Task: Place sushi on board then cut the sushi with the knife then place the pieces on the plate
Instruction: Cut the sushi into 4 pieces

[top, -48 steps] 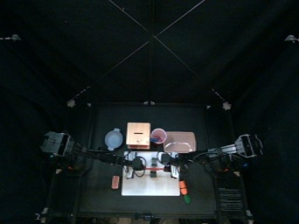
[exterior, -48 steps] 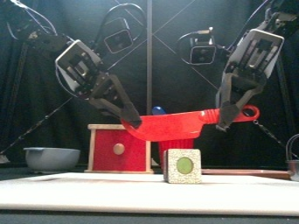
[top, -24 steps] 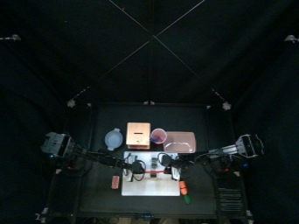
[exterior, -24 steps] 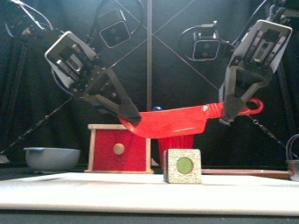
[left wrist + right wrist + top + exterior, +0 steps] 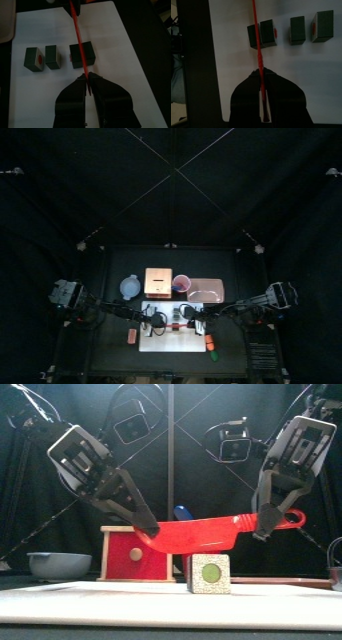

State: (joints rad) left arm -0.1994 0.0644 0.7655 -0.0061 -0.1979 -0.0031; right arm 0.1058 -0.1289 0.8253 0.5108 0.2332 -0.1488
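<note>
We saw the red knife (image 5: 207, 531) hanging over the white cutting board (image 5: 94, 606), carried at both ends. The left gripper (image 5: 144, 532) had its fingers pressed tight on the blade end, and the right gripper (image 5: 267, 524) was clamped narrowly on the handle end. The knife sat tilted above the board, with the left end lower than the right.

On the board lay four dark green sushi pieces in a row. From the left wrist, two of them (image 5: 32, 58) (image 5: 52, 56) stood close together. The other two (image 5: 91, 54) stood a little apart from them, and the knife's line ran straight across these. The right wrist view showed the same, with the blade passing over the end piece of the row. From the front only one piece showed on the board, a pale face with a green centre, with the blade just above it. We could not tell whether the blade touched it.

Behind the board, the pale wooden box (image 5: 138, 554) with its red drawer front stood toward the left. The blue-grey bowl (image 5: 60, 565) was further left of the box. Also behind the board were the red cup (image 5: 181, 282) and the pink tray (image 5: 209, 288), with the tray toward the right. None of the pieces lay on the tray; all four were on the board.
</note>
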